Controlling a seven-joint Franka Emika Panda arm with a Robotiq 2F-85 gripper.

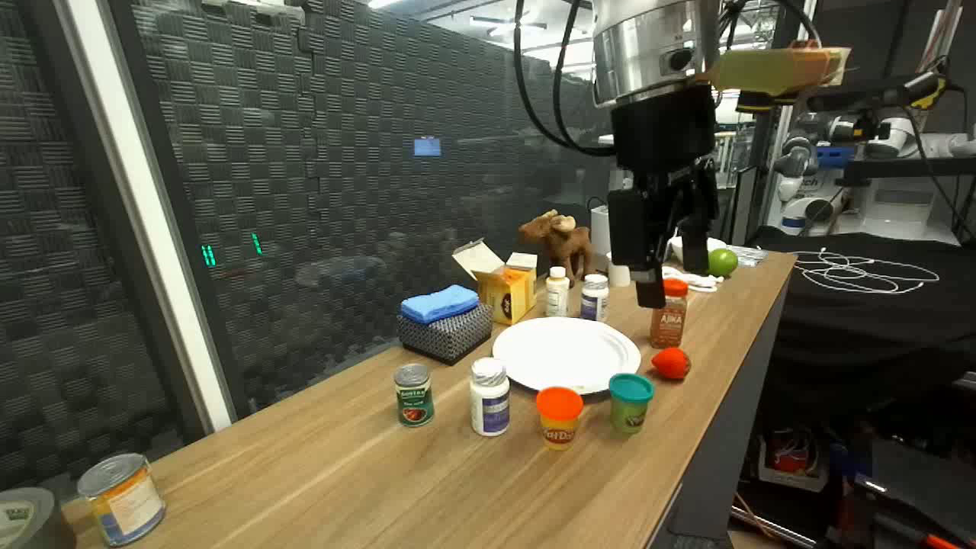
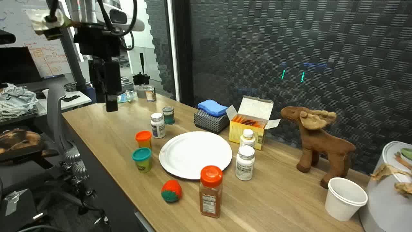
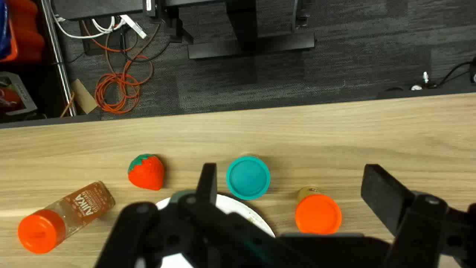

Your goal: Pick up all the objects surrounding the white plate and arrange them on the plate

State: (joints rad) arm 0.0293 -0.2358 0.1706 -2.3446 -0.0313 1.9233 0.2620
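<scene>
Eight things ring the white plate, and every one of them is down on the wooden table, outside the rim! The plate lies flat, hollow side up. Straight to the red-capped bottle: bolt upright in both exterior views, long axis vertical, cap to the ceiling. Next to it, the red strawberry, and this one is lying on its side, leafy green end turned towards the table's edge in the wrist view, tip aimed in at the plate. On round the ring! Teal-lidded tub, orange-lidded tub, near each other, both on their bases, lids up. Then a purple-labelled bottle, just beside the plate, standing straight, cap on top, and next to it the green can, on end, axis vertical. Across the plate, a second purple-labelled bottle and a pale bottle, both upright, caps up, the pale one close by the yellow carton. And overhead, the gripper! It hangs well above the table, pointing down, fingers spread wide apart; in the wrist view the teal and orange lids show in the gap between them.
</scene>
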